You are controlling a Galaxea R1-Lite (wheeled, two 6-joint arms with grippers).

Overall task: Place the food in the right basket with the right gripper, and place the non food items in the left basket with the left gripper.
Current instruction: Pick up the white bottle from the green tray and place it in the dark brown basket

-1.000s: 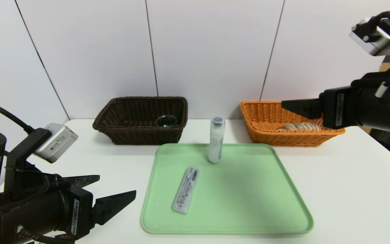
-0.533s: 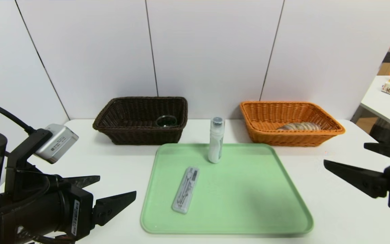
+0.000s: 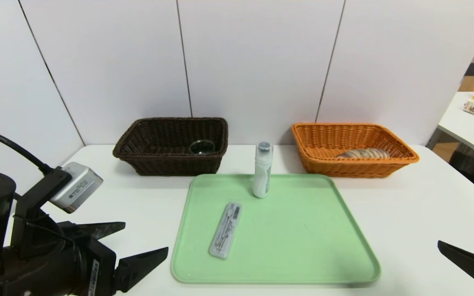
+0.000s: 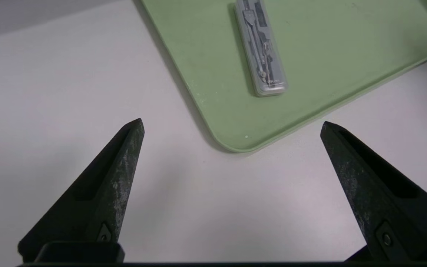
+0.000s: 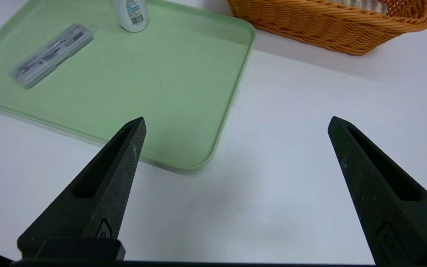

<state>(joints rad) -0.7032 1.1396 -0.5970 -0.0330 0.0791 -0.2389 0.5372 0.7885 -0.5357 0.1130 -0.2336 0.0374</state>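
Facing the tray's near-left corner, the left end effector (image 4: 232, 120), wide open, has the slim case (image 4: 261, 50) diagonally beyond that corner.

two baskets (image 3: 175, 164), one tray (image 3: 303, 238), one bottle (image 3: 263, 170), one clear slim case (image 3: 226, 230)
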